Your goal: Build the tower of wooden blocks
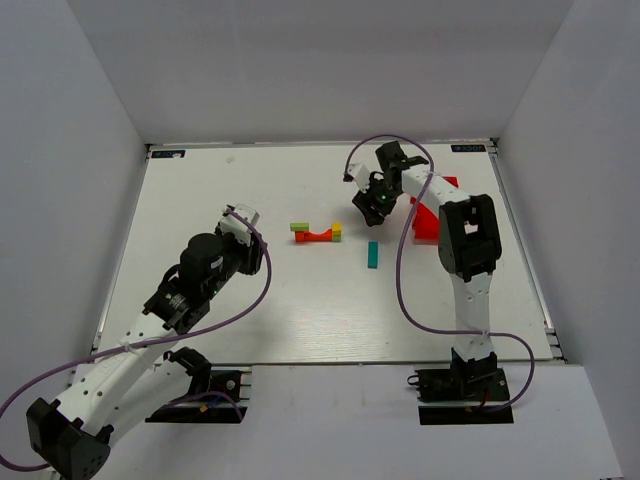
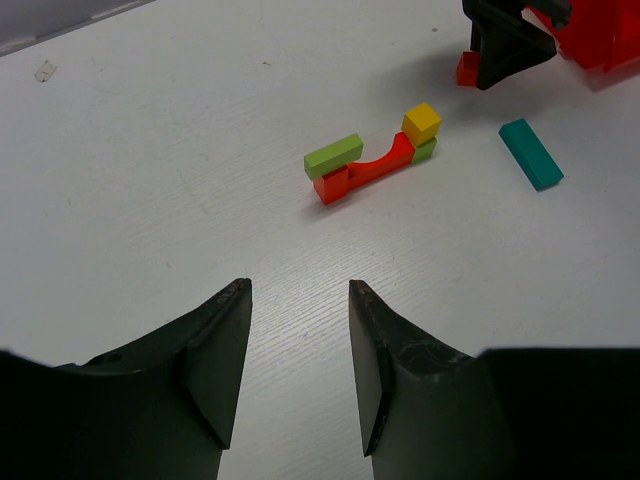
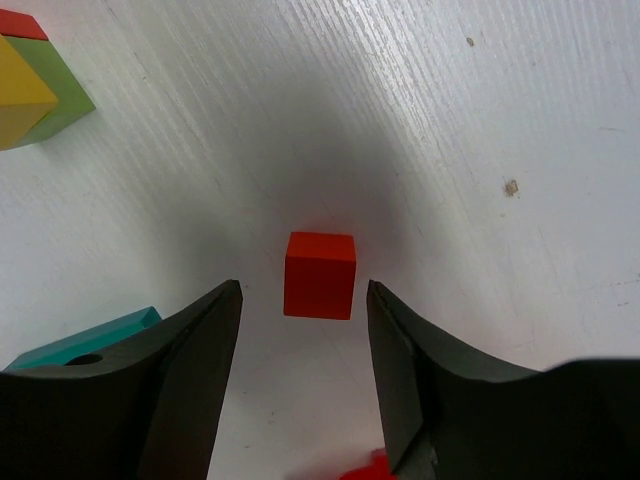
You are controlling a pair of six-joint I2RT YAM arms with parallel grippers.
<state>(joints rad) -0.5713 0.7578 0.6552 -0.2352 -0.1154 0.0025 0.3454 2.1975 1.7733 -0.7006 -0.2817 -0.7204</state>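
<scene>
White counter, white walls: your orange cube [image 3: 319, 275] sits alone on it, right below the gap of the right fingers [image 3: 205, 340]. They are spread wider than the cube and grip nothing. The cube's side faces run nearly parallel to the inner pads, so you likely need only a straight drop, no wrist turn. The started tower, a red arch [image 1: 317, 237] with lime-green and yellow pieces on its ends, lies to that arm's left, with the teal bar [image 1: 372, 254] loose nearby. Your left fingers [image 2: 225, 340] hang open and empty, well apart from the cube.
</scene>
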